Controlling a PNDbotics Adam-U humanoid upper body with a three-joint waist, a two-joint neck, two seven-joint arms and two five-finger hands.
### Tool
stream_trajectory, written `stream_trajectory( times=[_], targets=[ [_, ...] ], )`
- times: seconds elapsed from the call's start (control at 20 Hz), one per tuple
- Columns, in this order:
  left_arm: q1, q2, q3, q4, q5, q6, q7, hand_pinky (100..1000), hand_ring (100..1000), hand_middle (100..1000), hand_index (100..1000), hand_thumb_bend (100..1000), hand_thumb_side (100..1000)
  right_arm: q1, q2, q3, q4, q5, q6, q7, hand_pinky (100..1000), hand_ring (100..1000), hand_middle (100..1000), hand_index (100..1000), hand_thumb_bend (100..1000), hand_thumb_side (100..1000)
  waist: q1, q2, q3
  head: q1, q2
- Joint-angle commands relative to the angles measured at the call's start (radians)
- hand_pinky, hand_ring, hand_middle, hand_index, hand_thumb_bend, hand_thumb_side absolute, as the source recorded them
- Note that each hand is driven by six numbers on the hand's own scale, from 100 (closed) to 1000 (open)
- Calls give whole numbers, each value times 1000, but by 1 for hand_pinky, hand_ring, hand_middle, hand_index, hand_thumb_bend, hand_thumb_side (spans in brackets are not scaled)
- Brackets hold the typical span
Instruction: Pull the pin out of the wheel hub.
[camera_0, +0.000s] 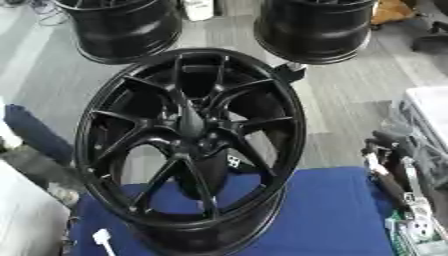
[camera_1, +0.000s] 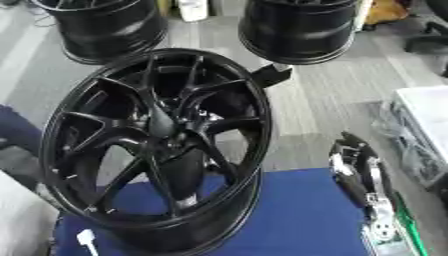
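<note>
A glossy black multi-spoke alloy wheel hub (camera_0: 191, 145) is lying face up on the blue-covered desk (camera_0: 332, 215); the right hand (camera_1: 354, 167) is seen alongside, its finger state indiscernible.

The wheel hub (camera_0: 194, 145) centre is too dark and blurred to show any pin. Two further black wheels (camera_1: 107, 25) are cut off by the top edge. The right hand (camera_1: 360, 175) runs off the lower edge, fingers unclear.
</note>
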Motion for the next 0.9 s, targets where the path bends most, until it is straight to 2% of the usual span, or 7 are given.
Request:
stream_trajectory(
  times=[0.05,0.2,0.35,0.5,0.6,0.75,0.9],
  targets=[
    [-17,-30,43,114,-144,-25,64,814,915,846,885,859,560,-5,-8,-6,-12,0,1,-4,694,692,713,847,100,522,-2,-9,0,-2,-2],
    [-17,-71,71,183,-188,-31,160,803,928,851,870,858,620,-5,-7,-6,-12,-1,2,-5,693,692,713,847,100,523,-5,-8,2,-4,-2],
    [15,-100,99,137,-89,-34,212,789,927,834,839,848,636,-5,-6,-7,-12,-1,2,-5,694,692,713,847,100,527,-6,-6,6,-3,-2],
    [89,-140,149,-46,87,4,211,778,923,808,793,798,653,-5,-5,-9,-12,0,2,-8,693,692,713,847,100,526,-8,-5,11,-9,-2],
    [162,-190,203,-220,192,44,221,762,890,767,762,755,660,-5,-4,-11,-12,-1,3,-10,693,692,713,847,100,528,-9,-3,18,-13,-2],
    [282,-307,273,-475,305,118,243,748,860,728,727,711,659,-7,-2,-13,-13,0,3,-13,694,692,714,848,100,526,-11,0,28,-16,-2],
    [370,-450,320,-657,333,203,264,745,852,715,713,700,662,-10,1,-16,-13,0,2,-14,694,692,713,848,100,515,-18,1,39,-19,-2]
  ],
)
